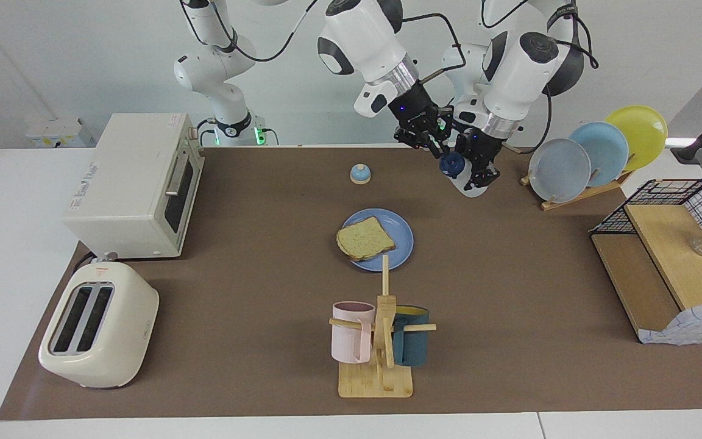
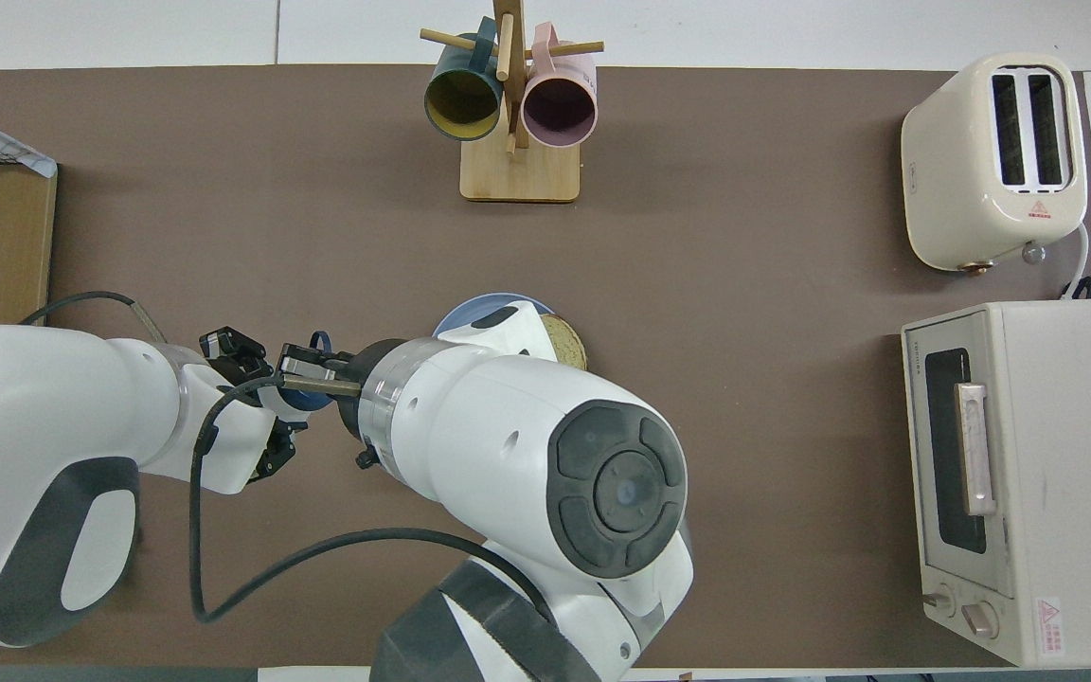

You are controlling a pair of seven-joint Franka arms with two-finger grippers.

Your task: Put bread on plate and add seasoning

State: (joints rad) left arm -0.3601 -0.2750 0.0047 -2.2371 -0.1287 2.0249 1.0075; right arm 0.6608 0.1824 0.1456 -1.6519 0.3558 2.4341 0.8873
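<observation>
The bread (image 1: 365, 238) lies on the blue plate (image 1: 402, 235) at mid-table, overhanging the rim toward the right arm's end. My left gripper (image 1: 479, 168) is shut on the seasoning (image 1: 471, 184), a white bottle held tilted in the air over the mat near the robots' edge, toward the left arm's end from the plate. Its navy cap (image 1: 451, 163) points at my right gripper (image 1: 439, 146), which sits right at the cap. In the overhead view the right gripper (image 2: 304, 369) covers most of the cap (image 2: 316, 398), and the right arm hides most of the plate (image 2: 479, 308).
A small blue-domed bell (image 1: 360, 174) stands nearer the robots than the plate. A mug tree (image 1: 381, 329) stands farther out. An oven (image 1: 138, 183) and a toaster (image 1: 98, 332) are at the right arm's end. A plate rack (image 1: 595, 152) and a wire shelf (image 1: 662, 262) are at the left arm's end.
</observation>
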